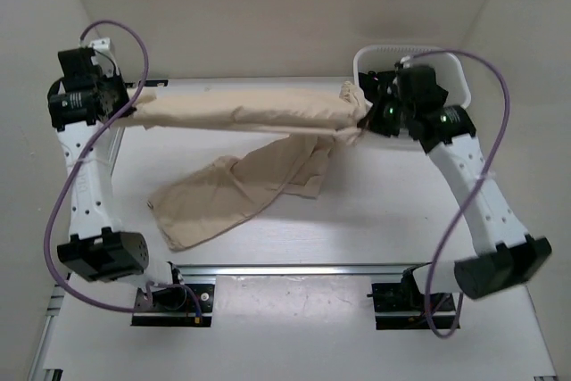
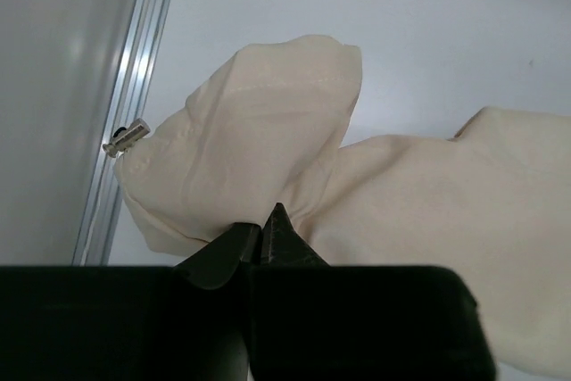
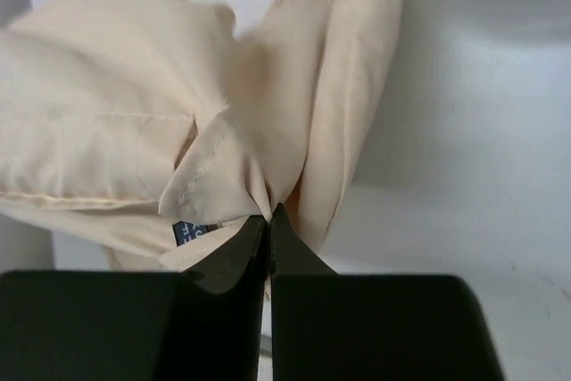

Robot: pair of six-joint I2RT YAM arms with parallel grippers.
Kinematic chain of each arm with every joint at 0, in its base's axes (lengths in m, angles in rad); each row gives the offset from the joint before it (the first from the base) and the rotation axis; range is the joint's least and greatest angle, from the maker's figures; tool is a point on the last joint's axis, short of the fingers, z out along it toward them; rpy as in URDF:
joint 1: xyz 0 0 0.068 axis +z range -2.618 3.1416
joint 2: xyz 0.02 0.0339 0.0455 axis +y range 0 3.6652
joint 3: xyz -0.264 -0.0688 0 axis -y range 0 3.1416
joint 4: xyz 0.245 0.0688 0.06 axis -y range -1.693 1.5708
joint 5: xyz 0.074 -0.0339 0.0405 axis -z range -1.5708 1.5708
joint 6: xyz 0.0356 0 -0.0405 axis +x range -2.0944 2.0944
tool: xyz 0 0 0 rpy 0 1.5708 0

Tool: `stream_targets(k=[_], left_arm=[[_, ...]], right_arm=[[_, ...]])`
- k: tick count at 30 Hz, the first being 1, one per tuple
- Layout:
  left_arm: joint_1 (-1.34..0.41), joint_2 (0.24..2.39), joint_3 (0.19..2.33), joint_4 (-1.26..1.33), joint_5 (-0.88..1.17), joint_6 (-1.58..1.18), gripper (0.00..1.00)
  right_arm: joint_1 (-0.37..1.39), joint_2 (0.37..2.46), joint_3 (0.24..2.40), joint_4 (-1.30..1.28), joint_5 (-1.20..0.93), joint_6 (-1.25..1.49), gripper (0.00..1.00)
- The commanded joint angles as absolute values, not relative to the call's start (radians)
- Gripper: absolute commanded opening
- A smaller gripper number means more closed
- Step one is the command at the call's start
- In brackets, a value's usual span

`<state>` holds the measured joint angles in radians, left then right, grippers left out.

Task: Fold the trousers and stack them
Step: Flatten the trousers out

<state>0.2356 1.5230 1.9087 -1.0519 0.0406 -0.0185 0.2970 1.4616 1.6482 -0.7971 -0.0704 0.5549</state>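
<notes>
1. Beige trousers [image 1: 241, 115] are stretched in a raised band running left from the white basket [image 1: 409, 49]. One leg sags onto the table [image 1: 375, 211], nearer the arm bases than the basket.
2. Your right gripper [image 1: 364, 122], just in front of the basket, has its fingers pinched tight on a fold of the trousers.
3. Your left gripper [image 1: 128, 111], far left of the basket, is clamped on the cloth's other end.

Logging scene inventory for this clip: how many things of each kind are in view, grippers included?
Beige trousers: 1
White basket: 1
Black clothing in the basket: 1
Grippers: 2, left gripper and right gripper, each shut on the trousers
Total: 5
</notes>
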Motion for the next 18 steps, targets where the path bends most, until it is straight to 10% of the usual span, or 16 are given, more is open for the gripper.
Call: stream_targets(k=[1, 7, 18], left_arm=[[0.285, 1.38, 1.743, -1.071, -0.075, 0.0, 0.14], [0.379, 1.234, 1.289, -1.071, -0.091, 0.0, 0.14], [0.443, 1.065, 0.971, -1.143, -0.161, 0.0, 0.14]], right_arm=[[0.374, 1.361, 1.426, -0.96, 0.153, 0.553, 0.0], [0.401, 1.172, 0.807, -0.855, -0.017, 0.725, 0.78], [0.235, 1.136, 0.926, -0.772, 0.156, 0.727, 0.91]])
